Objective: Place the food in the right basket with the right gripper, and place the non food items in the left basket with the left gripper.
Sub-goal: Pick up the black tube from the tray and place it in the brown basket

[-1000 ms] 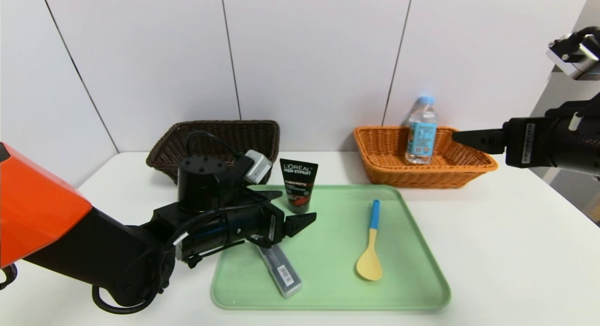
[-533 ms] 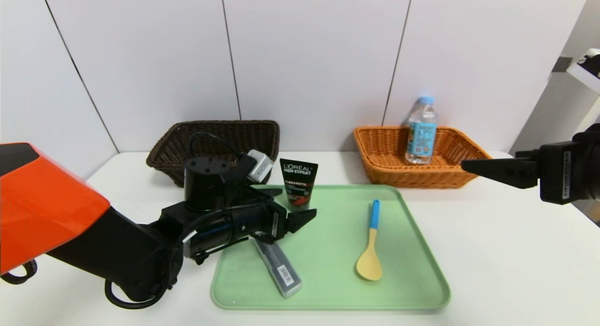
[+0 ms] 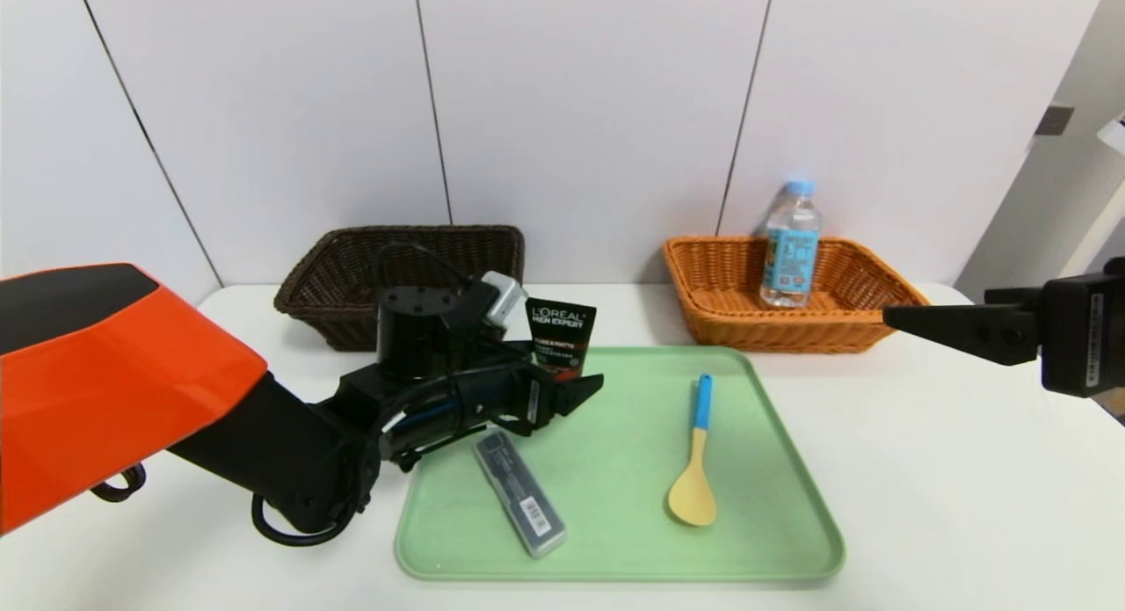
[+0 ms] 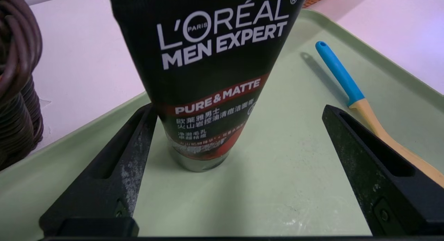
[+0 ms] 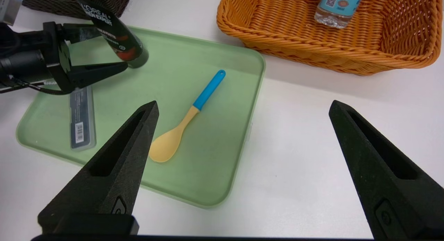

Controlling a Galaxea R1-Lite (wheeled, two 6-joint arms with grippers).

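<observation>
The black face-wash tube (image 4: 208,78) stands upright on its cap at the green tray's (image 3: 615,541) upper left corner, long axis vertical, between the left gripper's (image 4: 239,112) wide-apart jaws, one finger (image 4: 135,144) seemingly just touching it, while the right gripper (image 5: 242,109) hangs open and empty at frame right

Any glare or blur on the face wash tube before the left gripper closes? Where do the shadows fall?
Left wrist view: face wash tube fills the frame, print sharp, no glare; soft shadow on the green tray under it; left gripper open around it. Head view: even light, faint shadow beside the spoon.
</observation>
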